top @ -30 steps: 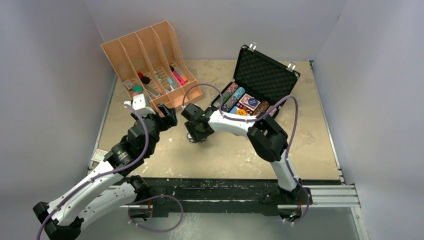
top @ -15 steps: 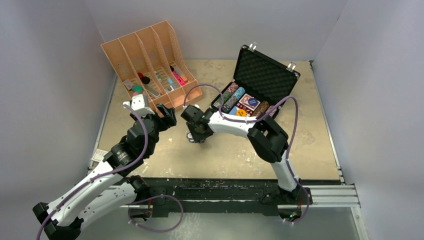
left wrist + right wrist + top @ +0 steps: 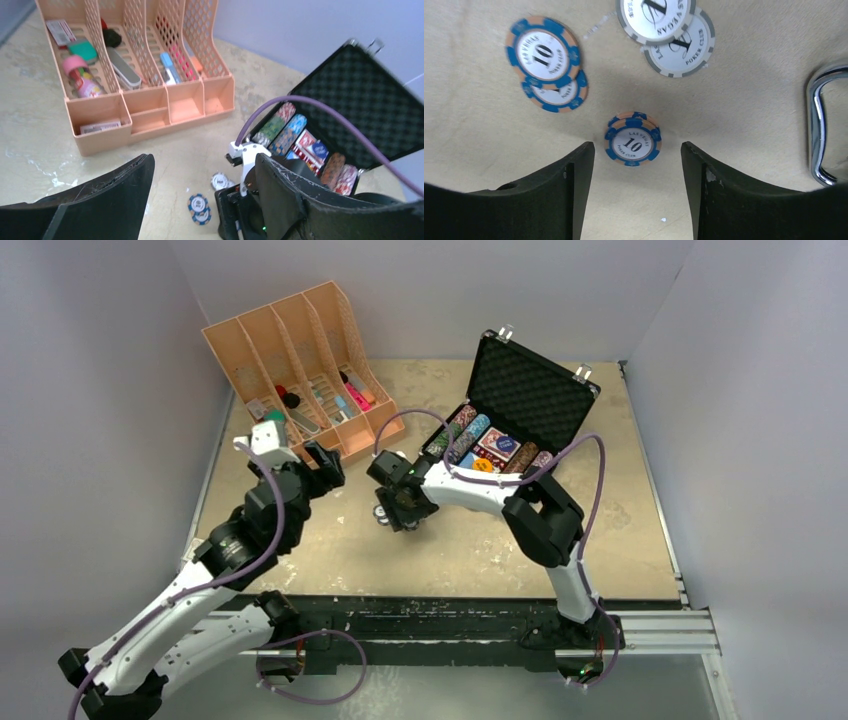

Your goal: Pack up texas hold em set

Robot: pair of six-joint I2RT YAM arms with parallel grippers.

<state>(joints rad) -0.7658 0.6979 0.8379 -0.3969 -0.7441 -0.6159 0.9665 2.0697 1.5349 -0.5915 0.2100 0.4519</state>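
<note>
The black briefcase (image 3: pixel 528 390) stands open at the back right, foam lid up, with rows of chips and card decks (image 3: pixel 497 444) inside. It also shows in the left wrist view (image 3: pixel 360 95). Loose chips lie on the table in front of it. In the right wrist view a short stack of blue-and-orange "10" chips (image 3: pixel 632 138) lies between my right fingers (image 3: pixel 574 195), untouched. Two overlapping blue chips (image 3: pixel 546 60) and two grey chips (image 3: pixel 666 27) lie beyond. My right gripper (image 3: pixel 395 512) points down, open. My left gripper (image 3: pixel 322 462) is open and empty, to the left above the table.
The orange slotted organiser (image 3: pixel 300 360) with pens and small items stands at the back left, close to my left gripper. The briefcase's silver handle (image 3: pixel 819 125) is just right of the right fingers. A purple cable (image 3: pixel 320 107) arcs over the right wrist.
My left gripper has drawn back a little to the left and farther from the chips. My right gripper has shifted slightly over the loose chips and has opened wider.
</note>
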